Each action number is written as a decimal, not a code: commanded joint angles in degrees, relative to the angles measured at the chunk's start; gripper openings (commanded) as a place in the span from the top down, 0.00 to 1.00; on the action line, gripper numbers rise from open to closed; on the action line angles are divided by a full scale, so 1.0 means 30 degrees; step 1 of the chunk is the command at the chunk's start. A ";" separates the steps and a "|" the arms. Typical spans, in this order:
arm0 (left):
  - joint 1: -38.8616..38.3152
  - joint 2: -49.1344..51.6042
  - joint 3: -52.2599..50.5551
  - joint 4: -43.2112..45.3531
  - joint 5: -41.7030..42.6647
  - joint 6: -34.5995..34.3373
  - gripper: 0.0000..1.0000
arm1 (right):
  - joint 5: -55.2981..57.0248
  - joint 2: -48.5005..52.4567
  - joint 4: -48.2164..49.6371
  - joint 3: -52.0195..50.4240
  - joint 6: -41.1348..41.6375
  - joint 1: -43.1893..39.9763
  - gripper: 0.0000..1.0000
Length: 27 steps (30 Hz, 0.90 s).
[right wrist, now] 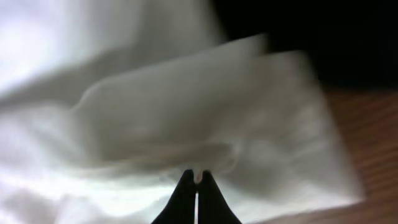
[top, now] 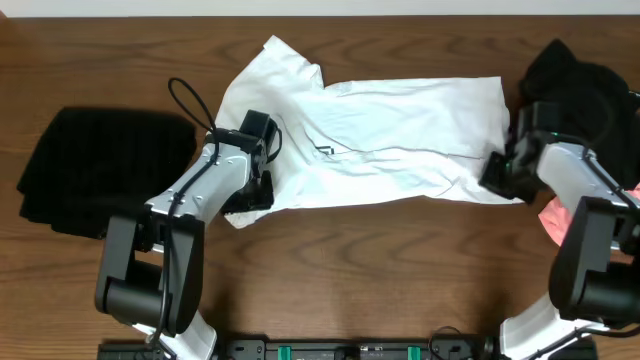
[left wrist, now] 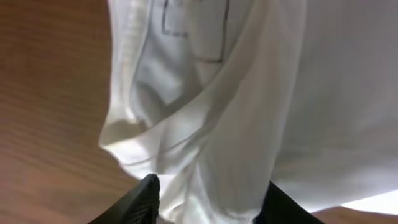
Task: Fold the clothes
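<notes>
**Two pincers, one white shirt**

One white T-shirt (top: 400,130) lies spread across the middle of the brown table (top: 400,280). It is wrinkly, and a part that looks like a sleeve points to the top left. A small grey print (top: 328,150) shows near the middle of it.

The left pincer (left wrist: 208,199) is at the bottom left corner of the shirt. Its two black fingers (left wrist: 144,198) stand about half apart. A thick bunch of white cloth fills the gap between them, and the pincer has hold of that bunch. The wood of the table shows beside it.

The right pincer (right wrist: 197,177) is at the bottom right corner of the shirt. Its fingers are pressed tight together, with none of the white cloth pinched at the tips. The shirt's edge is folded over itself just there.

More clothes lie at the sides. A black garment (top: 100,170) sits on the left of the table, apart from the shirt. A black heap (top: 590,85) sits at the top right, close to the shirt's right edge. A bit of pink cloth (top: 552,218) peeks out beside the right arm.
</notes>
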 commanded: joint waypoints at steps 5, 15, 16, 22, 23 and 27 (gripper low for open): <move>0.0015 0.0211 -0.0109 -0.0226 -0.1020 0.0590 0.52 | -0.8211 0.0000 0.2871 0.0903 -0.2834 -0.2208 0.99; 0.0015 0.0211 -0.0109 -0.0189 -0.1027 0.0590 0.52 | -1.0892 0.0007 0.7388 0.0896 -0.2448 -0.1982 0.99; 0.0015 0.0211 -0.0109 -0.0189 -0.1020 0.0590 0.52 | -1.0557 0.0007 0.8153 0.0896 -0.2375 -0.1894 0.99; 0.0015 0.0211 -0.0109 -0.0189 -0.1020 0.0590 0.52 | -0.6295 -0.0007 1.0630 0.0903 -0.2069 -0.1552 0.40; 0.0015 0.0211 -0.0109 -0.0189 -0.1020 0.0590 0.51 | -0.6317 -0.0044 1.0593 0.0903 -0.1792 -0.1632 0.35; 0.0015 0.0211 -0.0109 -0.0175 -0.1020 0.0590 0.51 | -0.7198 -0.0270 0.8932 0.0903 -0.0597 -0.2171 0.41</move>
